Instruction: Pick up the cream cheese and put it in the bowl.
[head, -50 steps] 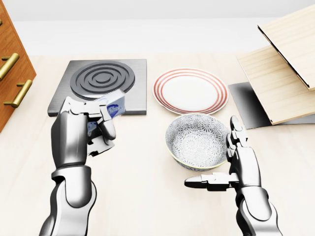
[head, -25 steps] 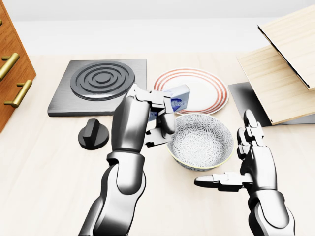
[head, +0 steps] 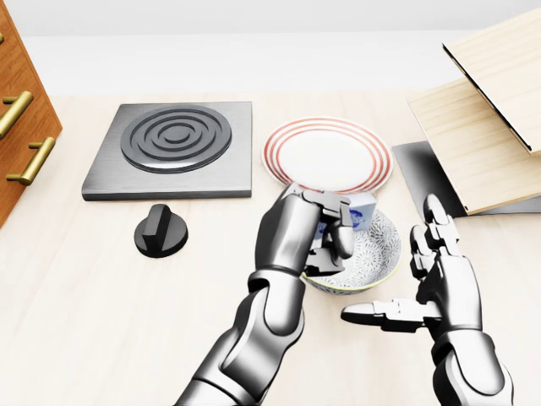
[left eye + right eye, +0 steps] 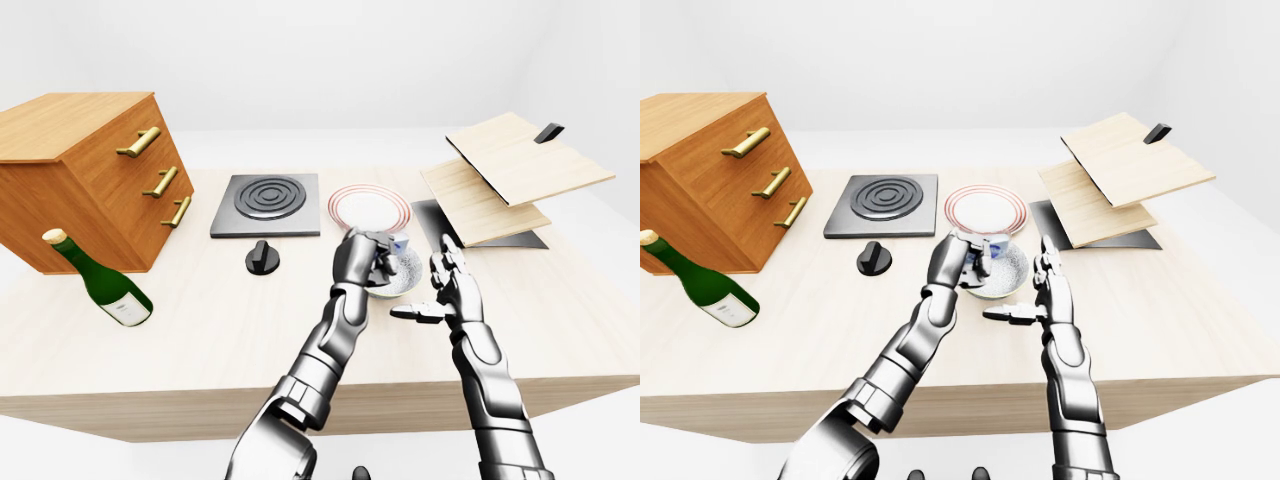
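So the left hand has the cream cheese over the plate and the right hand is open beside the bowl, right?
Not quite. In the head view the left hand holds the cream cheese over the bowl, not the plate, which lies beyond it toward the top of the view. The rest stands: the right hand is open beside the bowl.

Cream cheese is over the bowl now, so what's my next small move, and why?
Probably open the left hand and let go: it holds the cream cheese above the bowl, while the open right hand sits beside the rim, clear of the drop.
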{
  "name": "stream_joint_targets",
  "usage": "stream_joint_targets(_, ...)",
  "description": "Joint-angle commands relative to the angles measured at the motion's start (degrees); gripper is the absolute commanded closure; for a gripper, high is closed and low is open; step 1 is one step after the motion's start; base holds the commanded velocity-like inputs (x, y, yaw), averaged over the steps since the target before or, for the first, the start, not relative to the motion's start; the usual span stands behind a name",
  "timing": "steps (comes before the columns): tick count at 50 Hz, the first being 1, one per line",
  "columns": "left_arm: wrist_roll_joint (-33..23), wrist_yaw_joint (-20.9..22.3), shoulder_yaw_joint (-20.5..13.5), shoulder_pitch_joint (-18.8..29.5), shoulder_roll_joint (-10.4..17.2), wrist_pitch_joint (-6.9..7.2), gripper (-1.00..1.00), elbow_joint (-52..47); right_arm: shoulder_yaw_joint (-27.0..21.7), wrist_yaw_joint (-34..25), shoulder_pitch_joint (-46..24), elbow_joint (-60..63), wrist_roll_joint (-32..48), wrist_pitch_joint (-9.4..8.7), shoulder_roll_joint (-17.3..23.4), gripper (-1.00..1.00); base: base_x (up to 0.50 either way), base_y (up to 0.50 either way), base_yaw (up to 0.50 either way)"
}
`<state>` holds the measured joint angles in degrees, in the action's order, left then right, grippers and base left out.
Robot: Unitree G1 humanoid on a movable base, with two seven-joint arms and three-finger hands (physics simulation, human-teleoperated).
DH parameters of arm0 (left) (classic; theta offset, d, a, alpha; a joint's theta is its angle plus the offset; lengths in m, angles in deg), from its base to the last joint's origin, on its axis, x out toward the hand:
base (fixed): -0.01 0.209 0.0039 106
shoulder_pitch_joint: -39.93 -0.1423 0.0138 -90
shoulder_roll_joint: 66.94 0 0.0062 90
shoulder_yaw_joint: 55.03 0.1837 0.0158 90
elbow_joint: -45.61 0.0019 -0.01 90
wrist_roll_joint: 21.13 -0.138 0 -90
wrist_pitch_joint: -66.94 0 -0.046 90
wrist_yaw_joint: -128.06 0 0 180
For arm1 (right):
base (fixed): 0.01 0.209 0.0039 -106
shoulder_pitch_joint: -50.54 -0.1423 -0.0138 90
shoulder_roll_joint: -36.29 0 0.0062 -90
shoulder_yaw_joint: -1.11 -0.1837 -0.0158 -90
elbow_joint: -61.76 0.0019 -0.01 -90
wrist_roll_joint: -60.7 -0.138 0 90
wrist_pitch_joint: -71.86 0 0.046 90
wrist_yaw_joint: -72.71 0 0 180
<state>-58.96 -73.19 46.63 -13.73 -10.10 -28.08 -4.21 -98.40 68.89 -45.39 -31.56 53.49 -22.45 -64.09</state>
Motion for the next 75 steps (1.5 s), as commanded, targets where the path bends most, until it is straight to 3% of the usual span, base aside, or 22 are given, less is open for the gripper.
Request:
stream_joint_targets(1,-2.3,-4.0,-0.7,4.6,-1.5,0.01,1.0,9.7,-0.2,-0.6,-0.5,-3.2,-1.1,1.93,0.2,-1.0,0.0,0.0,0.0)
stream_joint_targets(6,-2.2,-6.0,-1.2,6.8,-1.9,0.01,1.0,14.8,-0.1,-0.8,-0.6,-4.6,-1.4,2.8,0.3,-1.0,0.0,0.0,0.0)
stream_joint_targets(16,-0.8,-8.7,-2.9,12.3,-2.4,0.01,1.0,21.5,-0.2,-0.9,0.1,-3.1,-1.7,2.27,0.3,-1.0,0.0,0.0,0.0)
stream_joint_targets(24,0.5,-8.7,-3.9,15.9,-2.5,0.01,1.0,26.3,-0.1,-1.1,-0.3,-4.9,-1.7,3.43,0.2,-1.0,0.0,0.0,0.0)
stream_joint_targets(75,0.4,-8.7,-6.1,23.6,-2.3,0.01,1.0,32.6,-0.1,-1.4,-1.1,-8.2,-2.4,5.13,0.6,-1.0,0.0,0.0,0.0)
